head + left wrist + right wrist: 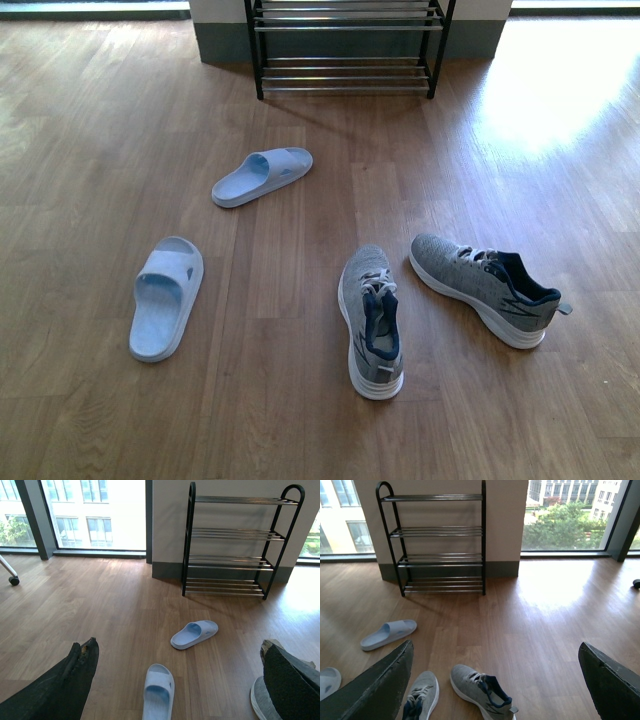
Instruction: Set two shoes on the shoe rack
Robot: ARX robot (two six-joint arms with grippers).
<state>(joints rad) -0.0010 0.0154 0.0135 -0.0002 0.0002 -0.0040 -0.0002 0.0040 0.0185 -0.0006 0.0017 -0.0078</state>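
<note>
Four shoes lie on the wood floor in the front view. A pale blue slide (166,297) is at the left and its mate (262,176) lies further back. Two grey knit sneakers sit at the right: one (371,319) pointing away, the other (487,287) angled to its right. The black shoe rack (346,46) with chrome bars stands against the far wall, nothing on its tiers. My left gripper (180,672) is open, pointing forward, short of the near slide (158,692). My right gripper (495,677) is open, pointing forward, short of the sneakers. Neither gripper shows in the front view.
A grey wall section with dark skirting (500,569) backs the rack, with floor-length windows (95,515) on both sides. A chair caster (14,580) sits far off to the left. Bright sunlight falls on the floor (550,90) at the right of the rack.
</note>
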